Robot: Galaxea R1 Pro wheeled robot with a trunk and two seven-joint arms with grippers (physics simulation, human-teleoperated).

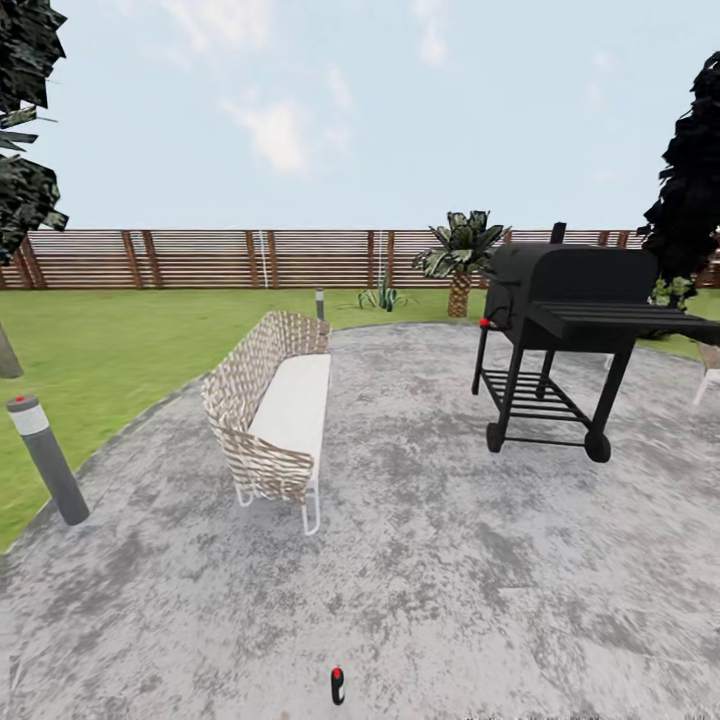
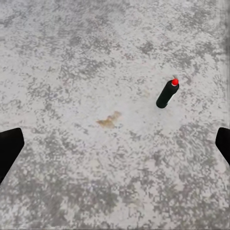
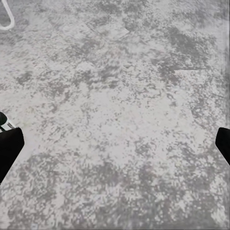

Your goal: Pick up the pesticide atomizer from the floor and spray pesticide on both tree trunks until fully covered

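Observation:
The pesticide atomizer (image 1: 337, 685), a tiny dark bottle with a red top, stands on the grey speckled floor (image 1: 450, 560) at the bottom middle of the head view. The left wrist view has the atomizer (image 2: 167, 94) upright on the paving, ahead of my left gripper (image 2: 115, 148) and off to one side. That gripper is open and holds nothing. My right gripper (image 3: 115, 148) is open too, over bare paving. One tree (image 1: 22, 120) with dark jagged leaves is cut off at the far left, the base of its pale trunk (image 1: 7, 355) rising from the lawn.
A wicker bench (image 1: 275, 410) with a white seat stands on the paving ahead left. A black grill (image 1: 570, 310) stands ahead right. A grey bollard light (image 1: 45, 460) marks the paving's left edge. Behind are lawn, a palm (image 1: 460, 260), a black-leaved tree (image 1: 690, 190) and the slat fence (image 1: 200, 258).

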